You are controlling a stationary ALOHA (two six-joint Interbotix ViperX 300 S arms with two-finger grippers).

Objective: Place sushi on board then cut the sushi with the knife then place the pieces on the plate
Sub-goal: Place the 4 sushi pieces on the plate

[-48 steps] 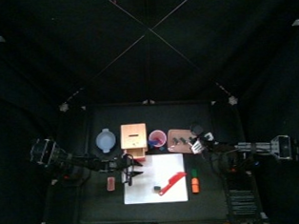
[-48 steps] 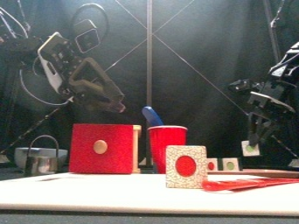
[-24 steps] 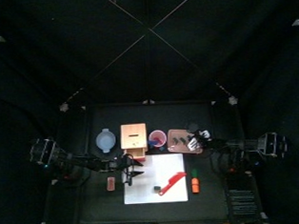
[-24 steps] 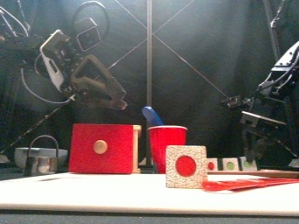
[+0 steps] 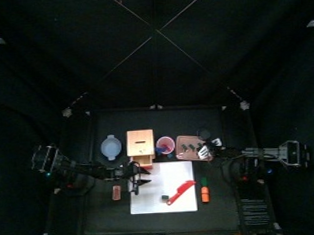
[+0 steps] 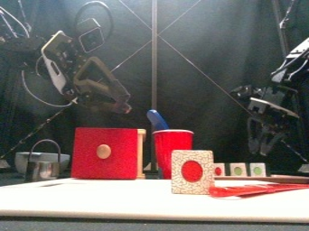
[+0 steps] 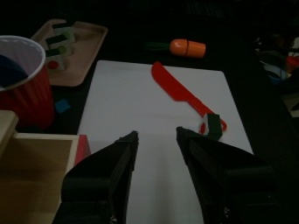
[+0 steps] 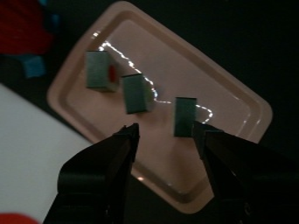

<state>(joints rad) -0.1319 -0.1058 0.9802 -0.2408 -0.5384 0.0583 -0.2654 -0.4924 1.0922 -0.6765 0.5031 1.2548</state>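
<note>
1. Nearest the front edge, on the white cutting board (image 7: 122, 105): last sushi piece (image 6: 191, 171), upright, cut face forward, just beside the handle end of the red knife (image 7: 176, 86); cannot tell if touching.
2. Over the board's left part: left gripper (image 7: 156, 133), jaws apart, empty.
3. Behind the board: wooden box (image 6: 107, 153) and red cup (image 6: 173, 152).
4. Back right: pink tray (image 8: 228, 83) with three sushi pieces (image 8: 135, 92) standing apart; right gripper (image 8: 170, 125) above them, jaws wide, holding nothing.
5. Judged nearly done; one piece to carry.
6. Risks: could snag the knife while reaching for that piece, toppling it or nudging it off the front edge; could knock over the tray's standing pieces if set down too close.
</note>
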